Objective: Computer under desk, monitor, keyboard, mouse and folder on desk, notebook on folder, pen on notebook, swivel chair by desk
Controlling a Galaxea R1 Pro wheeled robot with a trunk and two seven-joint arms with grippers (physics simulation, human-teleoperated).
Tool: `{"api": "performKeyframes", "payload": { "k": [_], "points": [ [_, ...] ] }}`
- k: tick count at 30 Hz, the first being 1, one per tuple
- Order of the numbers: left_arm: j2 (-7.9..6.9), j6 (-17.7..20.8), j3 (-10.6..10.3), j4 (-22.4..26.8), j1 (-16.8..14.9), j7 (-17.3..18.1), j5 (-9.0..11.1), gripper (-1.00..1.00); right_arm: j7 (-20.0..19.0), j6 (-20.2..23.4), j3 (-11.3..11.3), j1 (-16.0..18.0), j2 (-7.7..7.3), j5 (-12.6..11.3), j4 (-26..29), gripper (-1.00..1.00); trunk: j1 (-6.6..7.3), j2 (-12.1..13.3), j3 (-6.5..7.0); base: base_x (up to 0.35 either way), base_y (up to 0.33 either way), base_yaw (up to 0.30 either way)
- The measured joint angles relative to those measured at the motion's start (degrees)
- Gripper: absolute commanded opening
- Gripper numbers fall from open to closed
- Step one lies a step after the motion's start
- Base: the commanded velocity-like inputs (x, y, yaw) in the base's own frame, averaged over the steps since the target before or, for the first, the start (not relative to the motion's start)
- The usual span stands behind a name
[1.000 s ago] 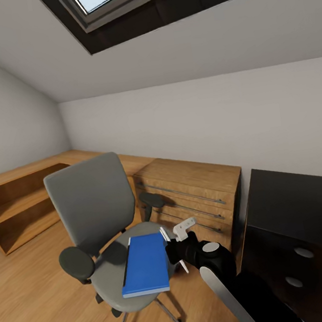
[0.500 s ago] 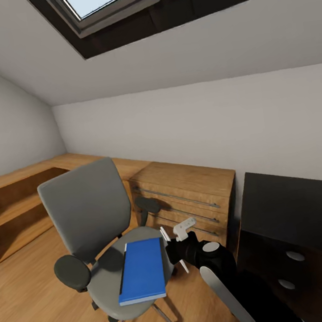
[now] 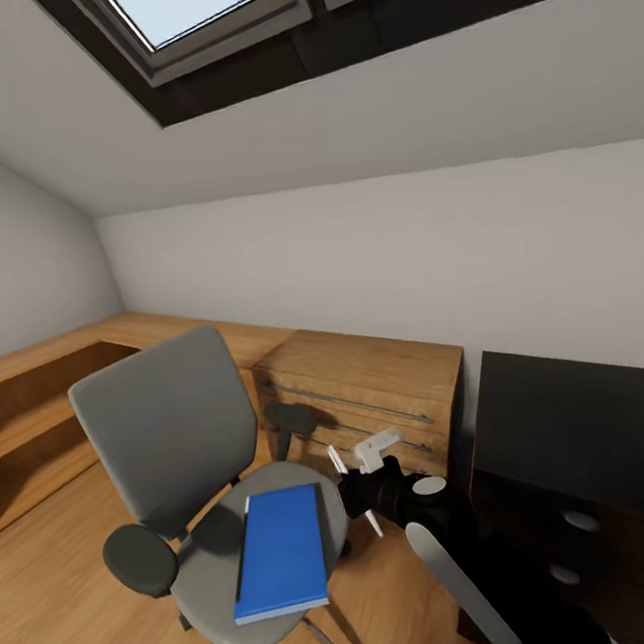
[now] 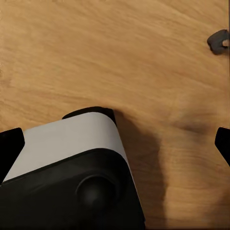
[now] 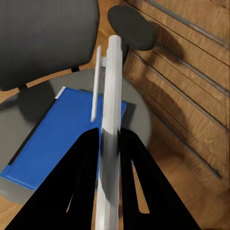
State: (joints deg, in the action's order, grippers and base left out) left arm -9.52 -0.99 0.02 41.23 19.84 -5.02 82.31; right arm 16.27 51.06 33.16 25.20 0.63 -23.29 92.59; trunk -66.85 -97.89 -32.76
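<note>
- Fingers (image 5: pixel 86 167) of the right gripper (image 5: pixel 109 158) are pinched shut on the pen (image 5: pixel 111 96) in the right wrist view, one dark finger on each side of its pale barrel, which runs out past the tips with its clip turned to one side.
- Beyond the pen tip in that view lies the folder (image 5: pixel 62 134), flat on the seat of the chair (image 5: pixel 43 43), with a wooden drawer chest (image 5: pixel 191 86) beside the chair.
- Judging by its look, the pen is light, stiff and smooth, so it could slide or swivel in a two-finger pinch; the hold around mid-barrel seems sensible.
- The folder looks flat, thin and somewhat bendy. I judge it best taken by an edge that overhangs or nears the front rim of the seat, since there is little to grip from above.
- From the head view, the right gripper (image 3: pixel 354 481) is stretched forward just beside the chair (image 3: pixel 169 431), level with the seat and near the folder (image 3: pixel 280 551), the pen (image 3: pixel 354 490) slanting across it.
- The forearm runs back toward the robot, close to a dark cabinet (image 3: pixel 590 450) that stands on the far side of the drawer chest (image 3: pixel 370 387) from the chair.
- Left wrist view: that camera looks down over part of the robot's own body (image 4: pixel 67 167) at the wood floor (image 4: pixel 120 52); whether the left fingers are open or closed, I cannot tell.
</note>
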Motion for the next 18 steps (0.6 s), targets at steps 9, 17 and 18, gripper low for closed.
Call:
{"api": "performKeyframes", "payload": {
  "k": [9,17,18],
  "points": [
    [0.03,-0.5,-0.4,-0.1,-0.2,-0.3,-0.4,1.00,0.1,-0.4,-5.2,0.3,-0.18,0.0,0.0,-1.00,1.98,3.6,1.62,0.000,0.000,-0.274],
    [0.00,-0.5,-0.5,-0.1,-0.2,-0.1,-0.6,1.00,0.1,-0.3,-6.3,0.6,-0.12,0.0,0.0,-1.00,3.74,6.8,3.05,0.000,0.000,-0.280],
    [0.01,-0.5,-0.5,-0.1,-0.2,-0.1,-0.6,1.00,0.1,-0.3,-6.3,0.6,-0.12,0.0,0.0,-1.00,3.95,7.2,3.23,0.000,0.000,-0.167]
  ]
}}
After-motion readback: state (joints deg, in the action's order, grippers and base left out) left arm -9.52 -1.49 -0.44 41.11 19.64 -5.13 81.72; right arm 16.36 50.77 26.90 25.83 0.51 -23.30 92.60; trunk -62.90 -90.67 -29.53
